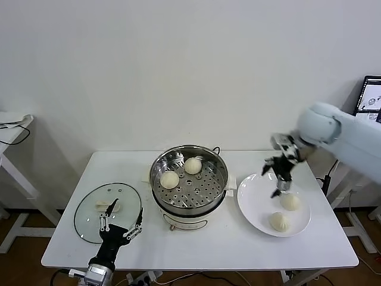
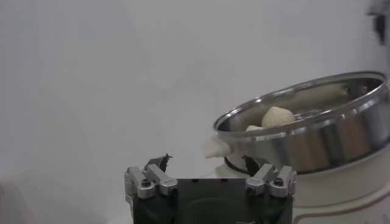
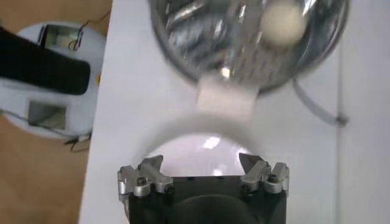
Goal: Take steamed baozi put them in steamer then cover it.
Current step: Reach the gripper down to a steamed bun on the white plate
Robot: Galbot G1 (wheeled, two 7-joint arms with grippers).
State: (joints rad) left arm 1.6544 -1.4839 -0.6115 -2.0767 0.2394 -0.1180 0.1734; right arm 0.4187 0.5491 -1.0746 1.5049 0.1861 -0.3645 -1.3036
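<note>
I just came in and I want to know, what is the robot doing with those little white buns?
The robot is moving small cream-white buns from the flat white plate into the shiny steel steamer pot. Two buns sit in the steamer, and two lie on the plate. The right hand is open above the plate. The left hand waits open by the glass lid, which lies on the white table.
</note>
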